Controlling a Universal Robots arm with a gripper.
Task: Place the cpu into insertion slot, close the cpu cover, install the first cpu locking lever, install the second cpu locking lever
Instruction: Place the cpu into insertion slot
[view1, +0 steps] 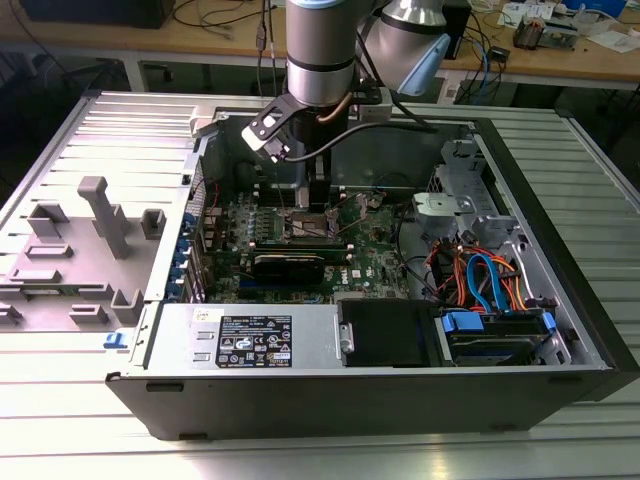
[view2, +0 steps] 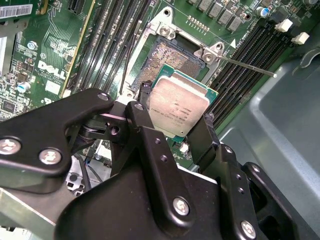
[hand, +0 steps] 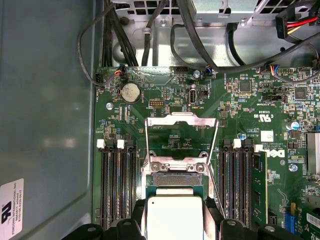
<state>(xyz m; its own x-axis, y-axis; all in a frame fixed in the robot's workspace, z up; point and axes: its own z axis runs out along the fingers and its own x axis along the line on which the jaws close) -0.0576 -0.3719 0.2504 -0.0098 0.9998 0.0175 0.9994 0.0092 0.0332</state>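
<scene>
Ribbed metal bench, open computer case, wooden desks behind, claw clamped on cpu near insertion slot

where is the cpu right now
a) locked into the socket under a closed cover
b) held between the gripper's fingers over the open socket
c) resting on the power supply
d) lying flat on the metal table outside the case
b: in the second wrist view the cpu is pinched between the fingers of the gripper, with the bare pins of the socket showing beyond it, and in the first wrist view the cover is raised.
</scene>
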